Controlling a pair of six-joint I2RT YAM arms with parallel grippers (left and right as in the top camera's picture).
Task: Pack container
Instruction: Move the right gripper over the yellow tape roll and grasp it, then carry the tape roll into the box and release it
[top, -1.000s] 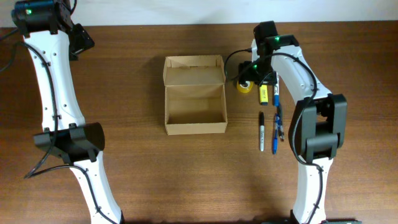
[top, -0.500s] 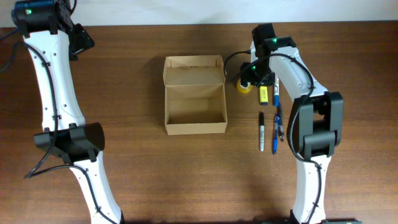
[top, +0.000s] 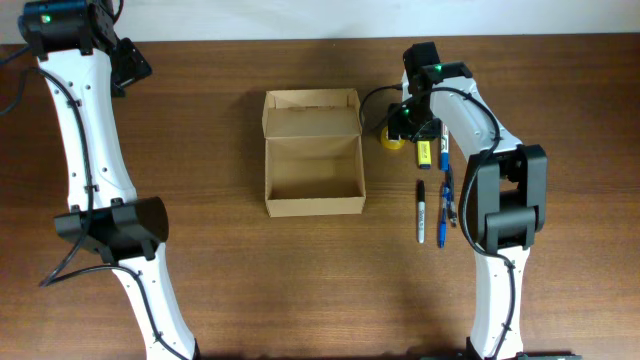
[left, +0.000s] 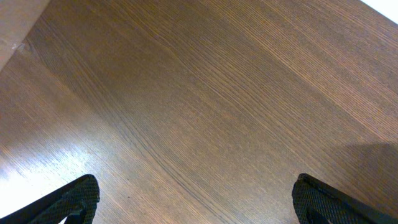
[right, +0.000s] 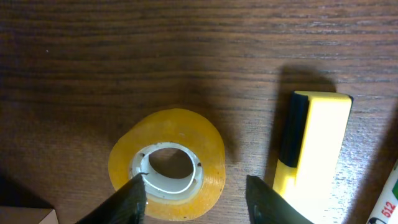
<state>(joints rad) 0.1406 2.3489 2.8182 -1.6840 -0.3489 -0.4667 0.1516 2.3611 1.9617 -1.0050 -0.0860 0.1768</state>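
Motion was slight: my right gripper lowered over the yellow tape roll, jaws part open and empty, one fingertip in its core and the other outside by the highlighter, so a grasp looked close. The container stood open and empty at mid-table, left of the roll. The table was dark wood with a pale wall along its far edge, where my left gripper hung wide open, holding nothing.

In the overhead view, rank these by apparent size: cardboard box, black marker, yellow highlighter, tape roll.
1. cardboard box
2. black marker
3. yellow highlighter and tape roll: they look alike and the tape is partly hidden, so unranked.
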